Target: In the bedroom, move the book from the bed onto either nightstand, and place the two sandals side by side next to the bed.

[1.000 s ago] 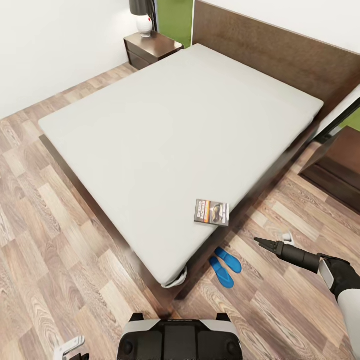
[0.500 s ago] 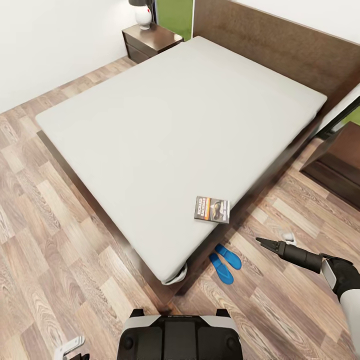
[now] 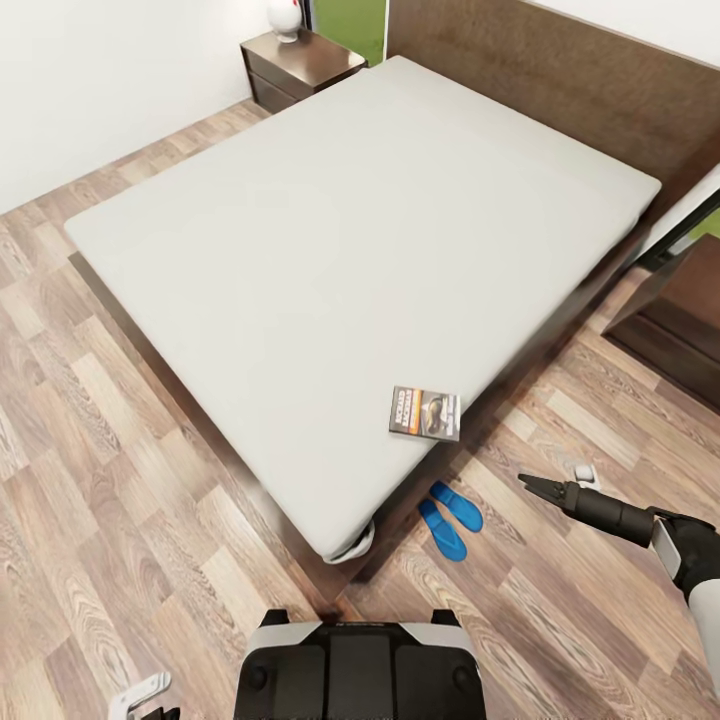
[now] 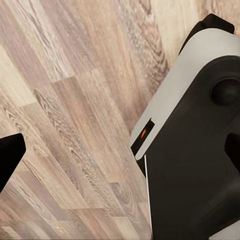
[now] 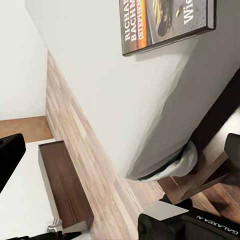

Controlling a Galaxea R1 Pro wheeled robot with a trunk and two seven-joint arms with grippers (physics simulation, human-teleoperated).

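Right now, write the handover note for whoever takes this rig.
Right gripper: empty, over the floor beside the bed, pointing toward it; open or shut unclear.
Left gripper: low beside the base, empty.
Book: on the mattress, at its near edge, untouched.
Sandals: side by side on the floor by the bed, below the book.
Left: book onto a nightstand; the far one carries a lamp.

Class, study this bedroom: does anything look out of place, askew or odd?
Yes. The book lies at the very edge of the bed near its foot corner, turned askew to that edge. Two sandals sit on the floor right below it, beside the bed's side. Nothing looks spilled or damaged.
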